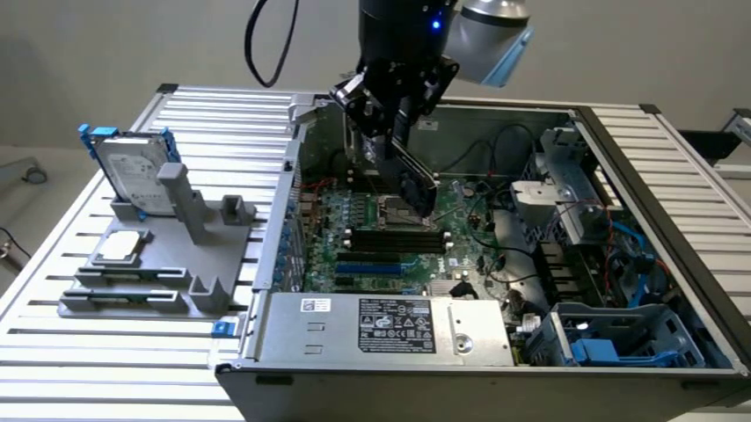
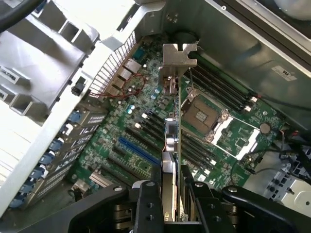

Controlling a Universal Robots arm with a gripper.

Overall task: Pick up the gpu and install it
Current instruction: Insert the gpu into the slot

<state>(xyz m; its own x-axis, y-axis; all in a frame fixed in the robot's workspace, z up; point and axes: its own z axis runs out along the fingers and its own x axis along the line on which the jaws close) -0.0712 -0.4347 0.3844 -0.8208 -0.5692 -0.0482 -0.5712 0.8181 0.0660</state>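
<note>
I've got the black two-finger gripper (image 1: 391, 141) upper centre of the exterior frame, over the open grey metal computer case (image 1: 657, 220). Its fingers are clamped on the gpu (image 1: 413, 180), a thin green card with a black rounded cover. The card hangs tilted, lower end over the green motherboard (image 1: 463, 255) near the silver CPU socket (image 1: 393, 209). I can't tell whether it touches the board.

In the wrist view the gripper (image 2: 172, 206) pinches the gpu (image 2: 171, 138) edge-on, one finger on each face. The silver end bracket (image 2: 179, 56) is at the end away from the fingers, and the CPU socket (image 2: 201, 114) is beside the card.

Black memory slots (image 1: 399, 237) and blue slots (image 1: 369, 264) sit mid-frame in the exterior view. Lower centre is a silver power supply box (image 1: 470, 338) with a black label (image 1: 397, 325) and a small white sticker (image 1: 317, 305). The print is there but I can't read it, and no brand is legible. The white sticker (image 2: 284, 73) on the case wall is also unreadable.

On the exterior view's left a grey plastic fixture (image 1: 206, 229) on the slatted aluminium table (image 1: 70, 352) holds a silver hard drive in a blue frame (image 1: 132, 167), upright. Its label is illegible.
</note>
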